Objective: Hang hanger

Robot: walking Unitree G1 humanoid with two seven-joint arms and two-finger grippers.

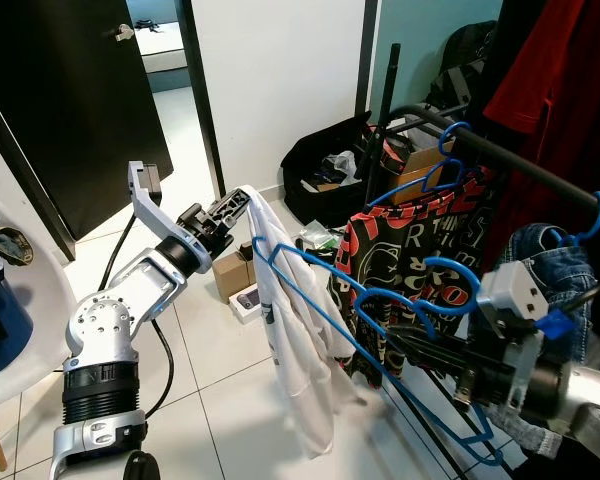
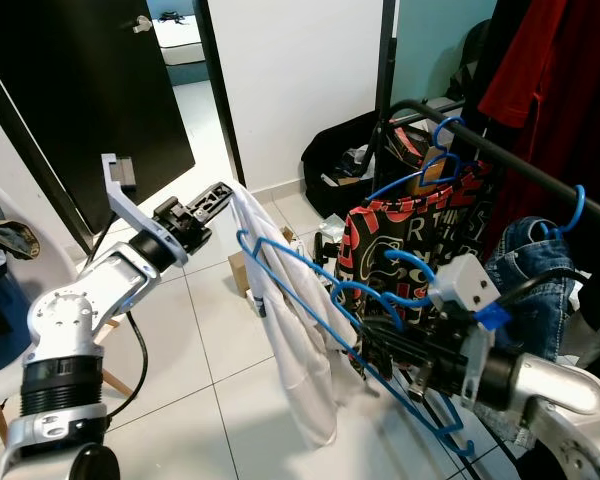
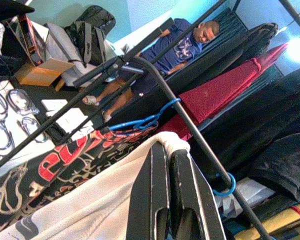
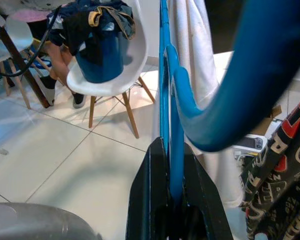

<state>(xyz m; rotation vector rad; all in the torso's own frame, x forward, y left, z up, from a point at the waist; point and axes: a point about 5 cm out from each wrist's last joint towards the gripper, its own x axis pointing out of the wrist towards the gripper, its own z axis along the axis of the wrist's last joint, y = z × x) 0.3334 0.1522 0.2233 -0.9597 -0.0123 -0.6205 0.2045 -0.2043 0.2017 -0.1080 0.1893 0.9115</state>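
Clamped tight on the upper part of the blue hanger (image 4: pixel 166 100), the right gripper (image 4: pixel 172 200) has its two black fingers pressed against the plastic from either side, low at the robot's right. From that grip the blue hanger (image 1: pixel 365 300) runs up and across toward the left, its hook curling just in front of the clothes rack, not yet over the rail. A white shirt (image 1: pixel 300 340) hangs from the left gripper beside the hanger's far end, drooping toward the tiled floor (image 1: pixel 230 380). The left gripper (image 1: pixel 230 210) is raised at that end, its fingers closed together and pinching the top of the white shirt (image 3: pixel 90 200). Just beyond, a black rail (image 1: pixel 520 160) slants across, carrying a red-and-black printed garment (image 1: pixel 420 240) on another blue hanger and denim jeans (image 1: pixel 545 260) farther right. A white chair (image 4: pixel 120 65) loaded with dark clothes stands to the robot's left. Farther back sit an open black bag (image 1: pixel 325 165) on the floor and a dark door (image 1: pixel 70 100).
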